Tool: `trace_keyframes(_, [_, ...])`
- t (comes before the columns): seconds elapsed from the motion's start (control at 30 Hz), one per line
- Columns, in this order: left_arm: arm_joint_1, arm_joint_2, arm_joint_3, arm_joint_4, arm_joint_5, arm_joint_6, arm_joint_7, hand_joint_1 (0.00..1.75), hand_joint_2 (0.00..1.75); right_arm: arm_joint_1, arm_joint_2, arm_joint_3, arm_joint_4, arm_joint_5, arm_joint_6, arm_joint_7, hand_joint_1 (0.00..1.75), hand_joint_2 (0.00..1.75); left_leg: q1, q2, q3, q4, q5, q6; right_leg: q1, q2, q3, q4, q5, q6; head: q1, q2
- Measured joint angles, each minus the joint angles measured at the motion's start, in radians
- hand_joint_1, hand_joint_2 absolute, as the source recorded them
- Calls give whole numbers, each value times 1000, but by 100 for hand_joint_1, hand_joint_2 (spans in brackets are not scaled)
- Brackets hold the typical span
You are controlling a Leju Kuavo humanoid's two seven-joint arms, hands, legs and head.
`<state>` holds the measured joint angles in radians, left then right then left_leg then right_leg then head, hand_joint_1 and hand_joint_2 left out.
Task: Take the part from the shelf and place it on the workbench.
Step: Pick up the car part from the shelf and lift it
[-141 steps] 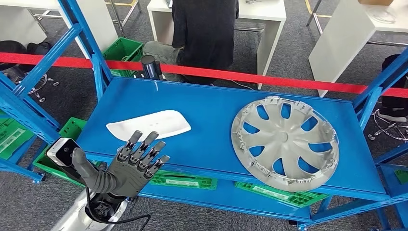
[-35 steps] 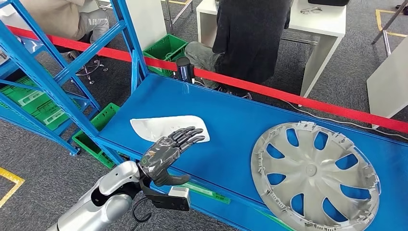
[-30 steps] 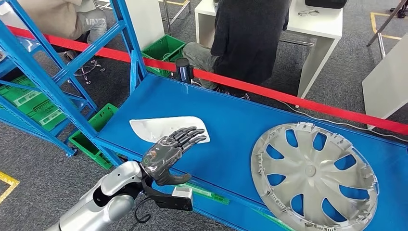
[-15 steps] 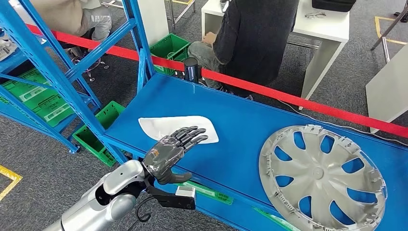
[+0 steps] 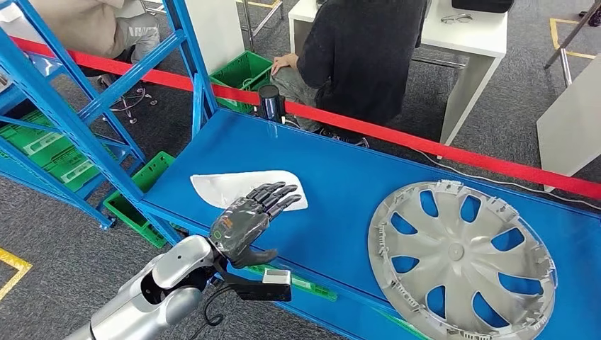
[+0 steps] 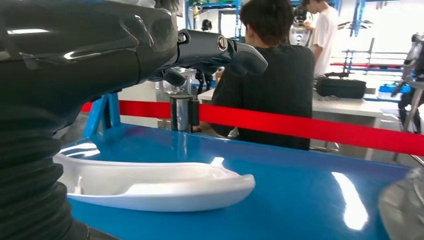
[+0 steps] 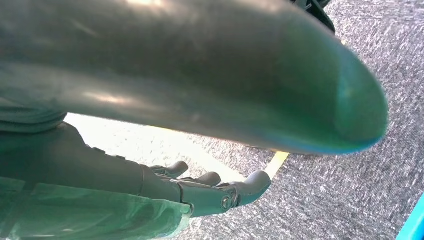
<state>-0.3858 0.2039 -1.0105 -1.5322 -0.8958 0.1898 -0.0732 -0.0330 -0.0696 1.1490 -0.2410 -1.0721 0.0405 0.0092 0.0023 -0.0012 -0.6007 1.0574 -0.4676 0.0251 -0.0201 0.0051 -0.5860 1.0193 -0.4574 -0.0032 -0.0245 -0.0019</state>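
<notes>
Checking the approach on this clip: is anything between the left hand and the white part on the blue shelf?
Nothing visible blocks it. The left hand hovers open over the near edge of the white part, with no other item between them. The hubcap lies well off to the side on the same blue shelf.

Left hand (image 5: 249,218) outstretched, fingers apart, empty; right hand (image 7: 200,192) loosely extended, empty.

On the blue shelf (image 5: 340,177): one white part (image 5: 234,188), one grey wheel cover (image 5: 462,256). Behind the shelf: two seated persons.
</notes>
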Motion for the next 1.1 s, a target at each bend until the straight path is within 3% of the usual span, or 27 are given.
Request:
trace_keyframes(0.03, [-1,0,0,0,-4,0,6,0,175,-1,1,0,0,0,1,2,0,0,-5,0,16,-34,6,7,0,0,-2,0,1,2,0,0])
trace_keyframes(0.1, [-1,0,1,1,-13,-1,16,0,175,-3,3,0,0,-1,3,6,0,0,-11,1,20,-51,5,13,1,-2,-5,-3,4,8,0,0])
trace_keyframes(0.17, [-1,0,3,4,-23,-9,34,0,175,-4,4,0,0,0,4,10,0,0,-6,2,32,-71,17,18,1,-3,-10,6,-2,14,0,0])
trace_keyframes(0.23, [-5,-5,5,14,-38,-38,78,0,175,-8,2,1,0,3,0,13,0,0,-1,4,44,-90,30,24,3,-4,-44,77,-37,10,2,0])
trace_keyframes(0.3, [-8,-15,6,40,-55,-64,118,0,175,-14,-1,2,0,8,-8,16,0,0,-3,5,43,-91,32,27,2,-4,-105,206,-87,5,3,0])
trace_keyframes(0.33, [-8,-20,7,57,-61,-69,126,0,175,-16,-2,2,0,10,-12,18,0,0,-4,4,42,-90,32,27,1,-4,-128,253,-100,9,4,0])
trace_keyframes(0.37, [-8,-26,7,72,-65,-70,127,0,175,-18,-4,2,0,12,-15,21,0,0,-4,3,41,-89,31,26,0,-4,-135,266,-98,16,4,0])
trace_keyframes(0.4, [-9,-32,8,86,-67,-71,127,0,175,-20,-5,2,0,13,-17,23,0,0,-4,2,41,-86,30,25,-2,-5,-123,238,-81,26,4,0])
trace_keyframes(0.47, [-13,-47,10,111,-68,-73,127,0,175,-26,-8,3,0,15,-20,27,0,0,-3,-1,38,-74,23,17,-6,-5,-57,105,-29,42,4,0])
trace_keyframes(0.53, [-19,-62,16,133,-68,-79,128,0,175,-32,-9,4,0,16,-21,31,0,0,-6,-2,31,-58,15,6,-6,-5,-13,13,-1,38,3,0])
trace_keyframes(0.63, [-31,-84,20,169,-68,-87,128,0,175,-36,-9,5,0,18,-21,33,0,0,-7,-2,23,-51,11,-3,-4,-3,-11,5,3,20,2,0])
trace_keyframes(0.7, [-43,-98,22,195,-68,-90,127,0,175,-38,-10,6,0,19,-21,33,0,0,-3,-1,9,-21,-11,-12,-10,-2,-10,3,6,10,1,0])
trace_keyframes(0.8, [-65,-115,22,238,-68,-91,125,0,175,-42,-10,8,0,25,-21,34,0,0,4,0,-74,154,-97,-29,-11,-2,-10,3,6,1,-3,0])
trace_keyframes(0.87, [-70,-123,22,264,-67,-91,123,0,175,-43,-10,8,0,27,-21,34,0,0,7,0,-116,240,-117,-32,-9,-1,-10,3,6,1,-3,0])
trace_keyframes(0.9, [-71,-127,22,274,-66,-91,122,0,175,-43,-10,8,0,27,-21,34,0,0,8,0,-111,226,-99,-29,-7,-1,-9,3,6,1,-3,0])
trace_keyframes(1.0, [-86,-141,22,297,-63,-92,119,0,175,-46,-7,8,0,29,-21,34,0,0,3,-1,-17,32,-6,-7,-2,1,-7,2,6,3,-2,0])
trace_keyframes(1.03, [-93,-147,22,305,-62,-93,119,0,175,-47,-6,8,0,30,-20,34,0,0,-1,0,6,-16,7,1,-2,1,-8,2,7,5,-2,0])
trace_keyframes(1.1, [-102,-158,21,324,-59,-97,115,0,175,-50,-3,9,0,31,-19,35,0,0,-9,0,18,-44,6,10,-3,0,-12,0,11,11,0,0])
